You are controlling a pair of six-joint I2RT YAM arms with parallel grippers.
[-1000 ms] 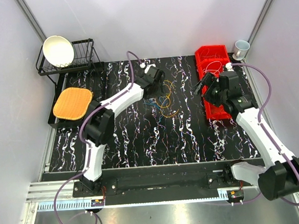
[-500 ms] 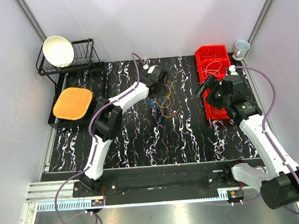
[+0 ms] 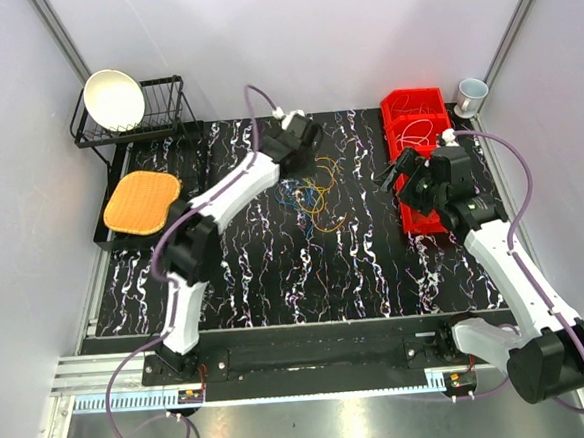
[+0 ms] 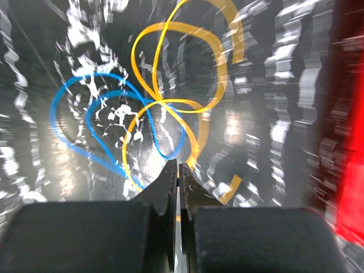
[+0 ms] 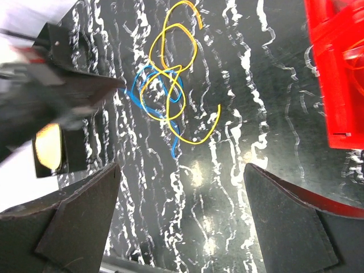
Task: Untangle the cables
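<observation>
My left hand (image 4: 177, 168) is pressing tight together at the edge of the cables (image 4: 161, 103) on the bench (image 3: 276, 270); any pinched wire unclear. My right hand (image 5: 181, 166) is hanging spread wide.

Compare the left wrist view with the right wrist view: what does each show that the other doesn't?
Only left wrist: a close look at the left gripper, fingers shut together at the tangle's near edge; whether a strand is pinched I cannot tell. Only right wrist: the right gripper, fingers wide apart above the table, the red bin in sharp view, and the left arm at the side. Both: the cables, yellow and blue loops crossing on the black marbled table.
</observation>
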